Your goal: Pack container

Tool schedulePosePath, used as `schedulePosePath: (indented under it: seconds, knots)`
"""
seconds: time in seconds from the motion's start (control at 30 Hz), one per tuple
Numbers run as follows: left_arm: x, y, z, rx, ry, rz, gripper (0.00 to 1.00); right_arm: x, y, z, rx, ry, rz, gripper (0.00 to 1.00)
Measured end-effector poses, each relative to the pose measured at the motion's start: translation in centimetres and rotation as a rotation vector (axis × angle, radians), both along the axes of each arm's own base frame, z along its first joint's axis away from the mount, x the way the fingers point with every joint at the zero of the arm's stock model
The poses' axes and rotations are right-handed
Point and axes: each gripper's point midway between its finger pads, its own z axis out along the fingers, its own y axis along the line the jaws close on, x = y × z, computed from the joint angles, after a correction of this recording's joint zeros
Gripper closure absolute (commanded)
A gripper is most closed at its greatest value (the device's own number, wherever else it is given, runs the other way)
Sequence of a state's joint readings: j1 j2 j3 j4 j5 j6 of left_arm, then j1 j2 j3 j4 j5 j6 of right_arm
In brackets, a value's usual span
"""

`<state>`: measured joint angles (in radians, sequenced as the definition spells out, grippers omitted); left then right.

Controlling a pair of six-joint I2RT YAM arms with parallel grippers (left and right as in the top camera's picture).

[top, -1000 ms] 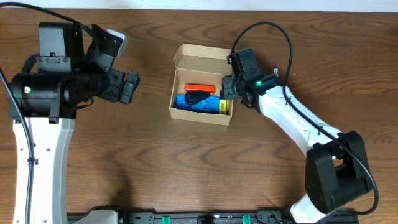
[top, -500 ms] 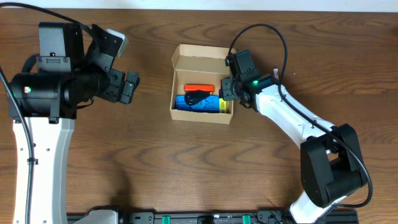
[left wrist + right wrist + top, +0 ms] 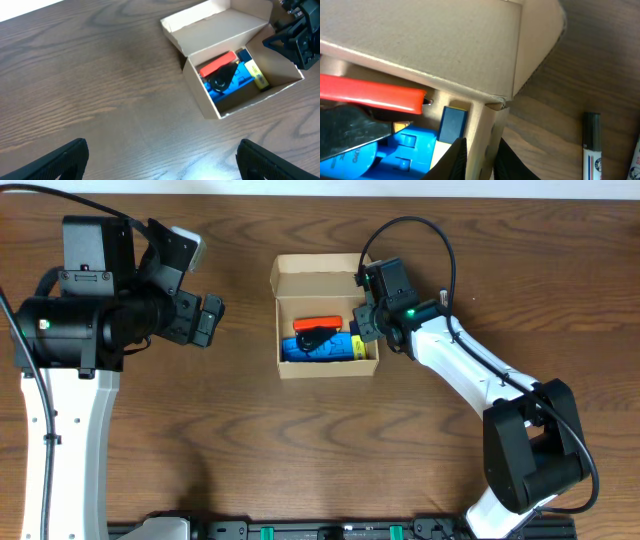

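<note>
My right hand (image 3: 366, 320) pinches the 3 o'clock wall of the small tan cardboard box (image 3: 322, 277), which sits mid-table with its flap lid open at 12 o'clock. An orange-red bar (image 3: 322, 321), a blue block (image 3: 320, 348) and a yellow marker (image 3: 357, 347) are packed. A black-capped marker (image 3: 592, 145) and another marker lie outside on the dark wooden table (image 3: 300, 450), so I judge that packing them and closing the lid are left. My left hand (image 3: 212, 320) hangs spread at 9 o'clock.

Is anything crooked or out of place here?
Yes. The container sits a bit crooked on the table, and the right gripper has its fingers pinching the side wall. Two markers lie outside on the table, not packed.
</note>
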<state>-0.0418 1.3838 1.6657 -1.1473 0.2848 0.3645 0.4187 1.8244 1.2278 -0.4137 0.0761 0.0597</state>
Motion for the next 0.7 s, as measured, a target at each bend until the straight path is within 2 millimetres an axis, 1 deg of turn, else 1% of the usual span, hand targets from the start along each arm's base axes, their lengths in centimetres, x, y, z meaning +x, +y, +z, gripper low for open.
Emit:
schedulePosePath:
  seconds: [0.03,0.07,0.13,0.17,0.3,0.37,0.43,0.47,0.5,0.57,0.63,0.67,0.7]
  knots:
    - [0.0,0.0,0.0,0.000,0.000,0.000,0.05,0.0,0.0,0.0,-0.006,-0.002,0.011,0.79]
    - [0.0,0.0,0.0,0.000,0.000,0.000,0.05,0.0,0.0,0.0,-0.010,-0.003,0.017,0.74]
    - [0.0,0.0,0.0,0.000,0.000,0.000,0.05,0.1,0.0,0.0,-0.016,-0.008,0.029,0.58]
    - [0.0,0.0,0.0,0.000,0.000,0.000,0.05,0.1,0.0,0.1,-0.021,-0.012,0.037,0.48]
    - [0.0,0.0,0.0,0.000,0.000,0.000,0.05,0.0,0.0,0.0,-0.016,-0.007,0.029,0.40]
    - [0.0,0.0,0.0,0.000,0.000,0.000,0.05,-0.3,-0.1,-0.1,-0.009,0.014,0.005,0.39]
    - [0.0,0.0,0.0,0.000,0.000,0.000,0.05,-0.7,-0.2,0.2,-0.001,0.030,-0.013,0.37]
    - [0.0,0.0,0.0,0.000,0.000,0.000,0.05,-0.7,-0.3,0.8,0.006,0.030,-0.021,0.36]
    - [0.0,0.0,0.0,0.000,0.000,0.000,0.05,-0.7,-0.3,1.5,0.013,0.022,-0.027,0.35]
    - [0.0,0.0,0.0,0.000,0.000,0.000,0.05,-0.3,-0.3,4.5,0.038,-0.035,-0.041,0.32]
    - [0.0,0.0,0.0,0.000,0.000,0.000,0.05,0.0,-0.4,8.6,0.073,-0.125,-0.054,0.31]
    - [0.0,0.0,0.0,0.000,0.000,0.000,0.05,0.1,-0.9,11.2,0.089,-0.181,-0.066,0.31]
    - [0.0,0.0,0.0,0.000,0.000,0.000,0.05,0.0,-1.3,13.1,0.100,-0.221,-0.075,0.31]
